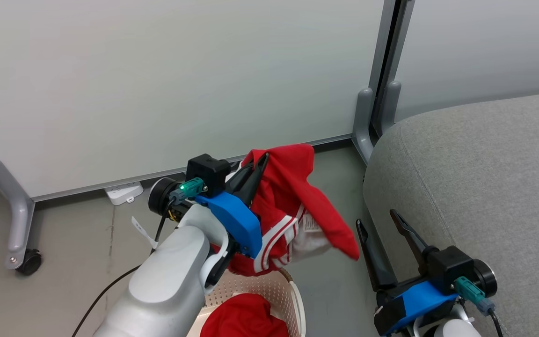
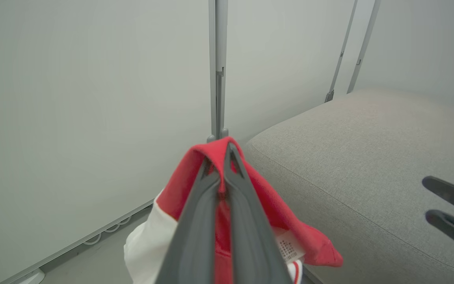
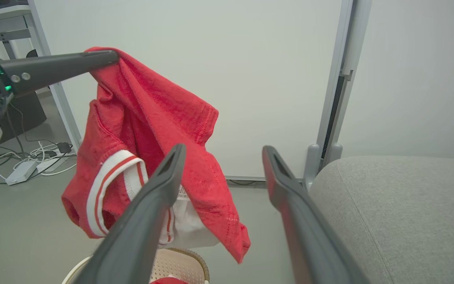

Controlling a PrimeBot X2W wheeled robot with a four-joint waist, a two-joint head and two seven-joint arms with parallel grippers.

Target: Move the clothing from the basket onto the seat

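My left gripper (image 1: 260, 161) is shut on the red garment with the white panel and striped trim (image 1: 297, 206), holding it in the air above the basket (image 1: 269, 288). The same garment (image 3: 148, 130) hangs from that gripper (image 3: 110, 57) in the right wrist view and drapes over the closed fingers (image 2: 227, 157) in the left wrist view. The plain red garment (image 1: 244, 318) lies inside the basket. The grey seat (image 1: 484, 178) stands to the right. My right gripper (image 1: 377, 217) is open and empty, low beside the seat's left edge, with its spread fingers (image 3: 164, 173) to the right of the hanging cloth.
A pale partition wall (image 1: 157, 84) with a grey post (image 1: 382, 70) runs behind. A wheeled grey leg (image 1: 17, 220) stands at the left, and a white power strip (image 1: 122, 192) lies on the floor by the wall. Cables (image 3: 34, 154) trail on the floor.
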